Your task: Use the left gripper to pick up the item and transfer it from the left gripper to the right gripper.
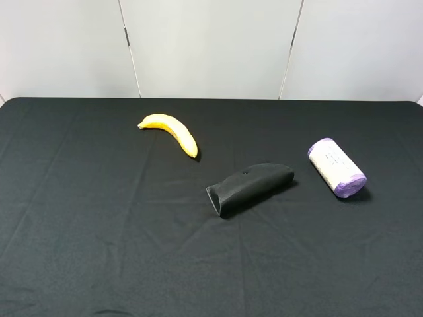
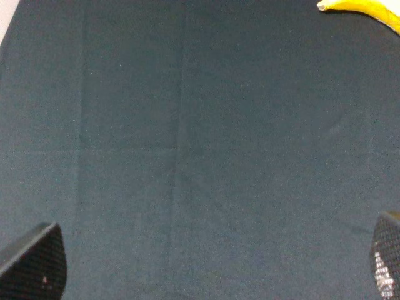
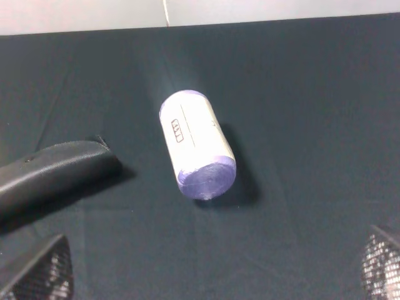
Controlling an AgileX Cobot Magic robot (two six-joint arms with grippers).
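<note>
The item, a purple-ended roll with a whitish printed label [image 1: 336, 168], lies on its side on the black cloth at the right. It also shows in the right wrist view [image 3: 197, 144], some way ahead of the right gripper [image 3: 215, 269], whose fingertips [image 3: 44, 275] stand wide apart and empty. The left gripper [image 2: 212, 265] is open too, its fingertips [image 2: 34, 262] apart over bare cloth, far from the roll. Neither arm shows in the exterior high view.
A yellow banana [image 1: 172, 131] lies at the back left; its tip shows in the left wrist view [image 2: 362, 9]. A black curved pouch [image 1: 250, 185] lies mid-table, left of the roll, and shows in the right wrist view [image 3: 53, 175]. Black cloth [image 1: 99, 231] covers the table.
</note>
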